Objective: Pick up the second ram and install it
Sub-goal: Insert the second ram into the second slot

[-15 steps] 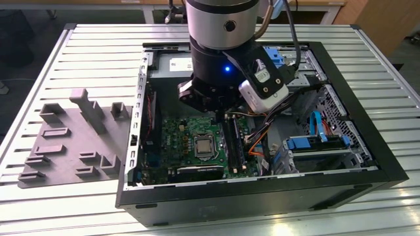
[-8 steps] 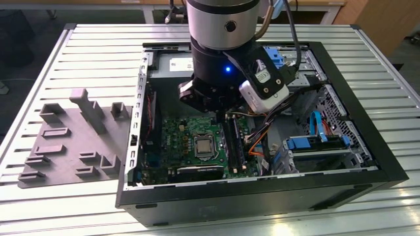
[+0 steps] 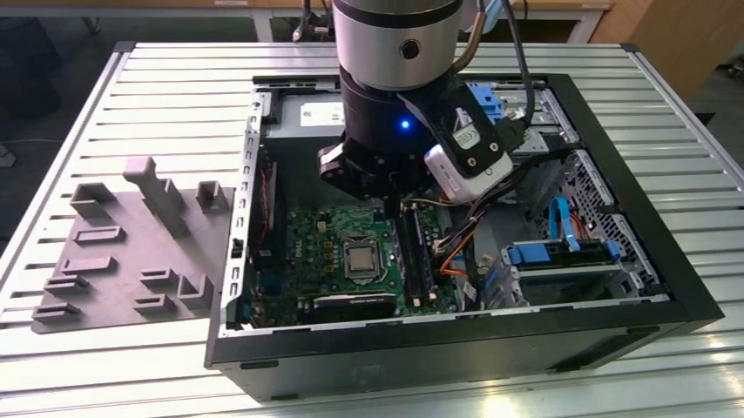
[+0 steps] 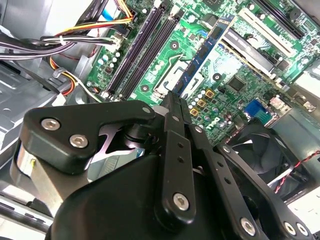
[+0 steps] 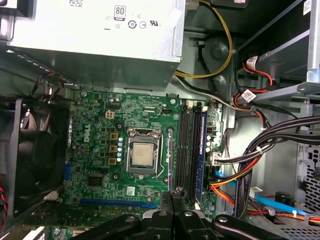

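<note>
second ram (image 4: 206,57) betw. jaws, over mobo (image 5: 95,150) in open pc case (image 3: 465,357)

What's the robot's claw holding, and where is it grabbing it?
The end effector looks shut on the second ram, seen edge-on, pinching its long upper edge between the fingertips.

Open computer case (image 3: 465,348) beside a grey fixture (image 3: 117,261) on a slatted table (image 3: 174,87).
</note>
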Action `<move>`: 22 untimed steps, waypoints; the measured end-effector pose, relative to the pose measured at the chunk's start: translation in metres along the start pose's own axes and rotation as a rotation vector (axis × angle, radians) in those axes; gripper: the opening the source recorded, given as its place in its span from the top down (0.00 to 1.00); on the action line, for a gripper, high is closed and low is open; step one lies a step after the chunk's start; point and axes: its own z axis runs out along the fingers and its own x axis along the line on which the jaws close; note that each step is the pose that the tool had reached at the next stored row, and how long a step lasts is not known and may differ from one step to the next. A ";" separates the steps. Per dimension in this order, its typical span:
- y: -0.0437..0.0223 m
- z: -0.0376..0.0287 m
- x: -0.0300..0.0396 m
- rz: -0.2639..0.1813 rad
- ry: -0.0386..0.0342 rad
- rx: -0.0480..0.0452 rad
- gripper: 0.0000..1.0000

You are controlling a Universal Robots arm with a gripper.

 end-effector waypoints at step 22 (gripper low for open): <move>-0.0001 0.0043 -0.0008 0.022 -0.0005 0.0015 0.88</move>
